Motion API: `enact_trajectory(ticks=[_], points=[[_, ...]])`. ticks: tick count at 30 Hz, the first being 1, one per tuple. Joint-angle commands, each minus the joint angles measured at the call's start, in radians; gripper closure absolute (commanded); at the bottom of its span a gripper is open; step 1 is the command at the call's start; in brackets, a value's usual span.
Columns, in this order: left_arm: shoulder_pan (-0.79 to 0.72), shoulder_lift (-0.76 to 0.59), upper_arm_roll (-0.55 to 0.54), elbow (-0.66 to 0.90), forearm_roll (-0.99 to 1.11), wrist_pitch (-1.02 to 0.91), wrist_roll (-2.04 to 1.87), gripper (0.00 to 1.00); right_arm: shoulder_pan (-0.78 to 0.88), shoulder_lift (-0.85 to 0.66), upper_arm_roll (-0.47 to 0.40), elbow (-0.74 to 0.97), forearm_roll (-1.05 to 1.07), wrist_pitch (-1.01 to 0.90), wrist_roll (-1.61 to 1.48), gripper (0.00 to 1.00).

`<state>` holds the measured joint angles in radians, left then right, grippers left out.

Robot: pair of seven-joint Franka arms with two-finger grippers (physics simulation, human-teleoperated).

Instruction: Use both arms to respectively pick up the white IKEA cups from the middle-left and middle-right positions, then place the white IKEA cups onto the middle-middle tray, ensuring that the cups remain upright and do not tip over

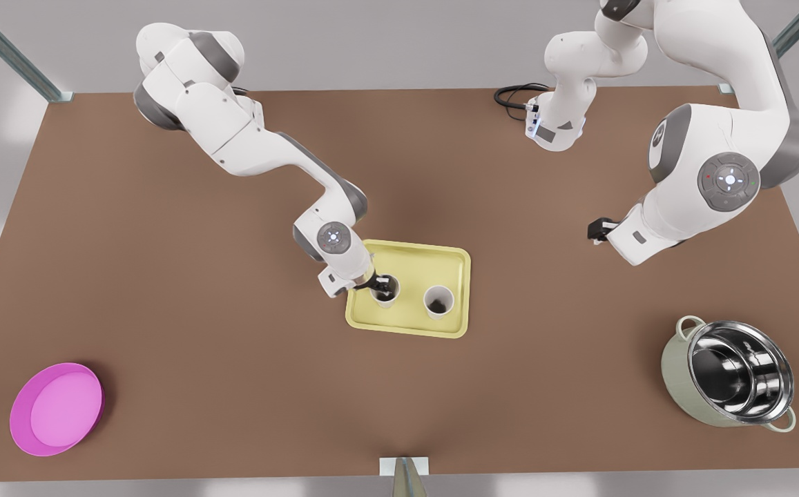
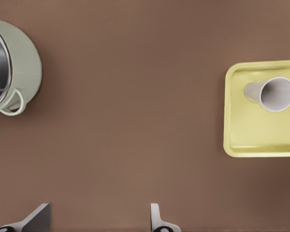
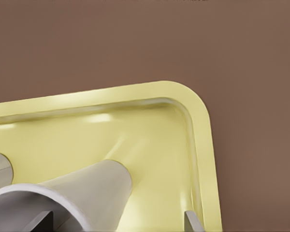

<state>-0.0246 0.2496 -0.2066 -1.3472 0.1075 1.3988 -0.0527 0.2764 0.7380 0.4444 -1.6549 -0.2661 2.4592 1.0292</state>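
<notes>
Over the tray's (image 1: 416, 247) end nearer the front view's left, we see the right gripper (image 1: 382, 284) released, its fingers straddling the rim of one white cup (image 1: 387, 298). That cup stands upright on the tray, mid-counter (image 1: 233, 359). We see the second cup (image 1: 438, 301) upright beside it, apart. The left gripper (image 1: 598, 229) waits spread open above bare counter, between tray and pot (image 1: 727, 373).

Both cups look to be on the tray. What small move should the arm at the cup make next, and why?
Probably lift the right gripper straight up. Its cup and the other cup stand upright on the tray. Its fingers look spread, one inside the rim, so a sideways pull could tip the cup. The left gripper waits, open.
</notes>
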Motion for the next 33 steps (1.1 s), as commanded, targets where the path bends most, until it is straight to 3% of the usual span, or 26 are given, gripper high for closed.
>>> enact_trajectory(ticks=[1, 5, 9, 10, 11, 13, 15, 18, 24, 28, 29, 30, 33], points=[[0.000, -0.001, 0.000, 0.000, 0.000, 0.000, 0.094, 0.00, 0.000, -0.005, 0.000, 0.000, 0.001, -0.003, 0.152, 0.00], [-0.003, -0.001, 0.000, 0.000, 0.000, 0.000, 0.094, 0.00, -0.005, -0.064, 0.003, -0.013, 0.002, -0.023, 0.155, 0.00], [-0.005, 0.002, 0.000, -0.001, 0.000, 0.000, 0.093, 0.00, -0.032, -0.203, 0.011, -0.013, 0.021, -0.161, 0.155, 0.00], [-0.005, 0.003, 0.000, -0.001, 0.000, 0.002, 0.093, 0.00, -0.100, -0.229, 0.057, 0.001, 0.085, -0.221, 0.083, 0.00], [-0.005, 0.003, 0.000, 0.000, 0.001, 0.003, 0.094, 0.00, -0.202, -0.258, 0.103, 0.003, 0.154, -0.294, -0.039, 0.00], [0.002, 0.005, 0.001, 0.000, 0.003, 0.019, 0.093, 0.00, -0.373, -0.272, 0.114, 0.006, 0.199, -0.442, -0.323, 0.00], [-0.003, 0.002, 0.000, 0.000, 0.008, 0.019, 0.088, 0.00, -0.577, -0.235, 0.099, 0.000, 0.137, -0.474, -0.783, 0.00], [-0.006, 0.003, 0.000, 0.000, 0.006, 0.020, 0.086, 0.00, -0.713, -0.287, 0.100, 0.032, 0.016, -0.511, -1.107, 0.00], [-0.015, 0.020, 0.000, -0.010, 0.004, -0.027, 0.030, 0.00, -0.750, -0.608, 0.100, 0.078, 0.156, -0.943, -1.104, 0.00], [-0.017, 0.026, 0.000, -0.010, 0.001, -0.053, 0.030, 0.00, -0.729, -0.597, 0.091, 0.211, 0.154, -0.988, -1.120, 0.00], [-0.017, 0.028, 0.000, -0.010, 0.001, -0.050, 0.030, 0.00, -0.498, -0.606, -0.142, 0.239, 0.157, -1.007, -1.120, 0.00], [-0.018, 0.025, 0.000, -0.010, 0.001, -0.054, 0.030, 0.00, -0.419, -0.635, -0.227, 0.225, 0.159, -1.005, -1.112, 0.00], [-0.018, 0.026, 0.000, -0.009, 0.000, -0.052, 0.030, 0.00, -0.413, -0.637, -0.230, 0.221, 0.153, -1.005, -1.107, 0.00]])
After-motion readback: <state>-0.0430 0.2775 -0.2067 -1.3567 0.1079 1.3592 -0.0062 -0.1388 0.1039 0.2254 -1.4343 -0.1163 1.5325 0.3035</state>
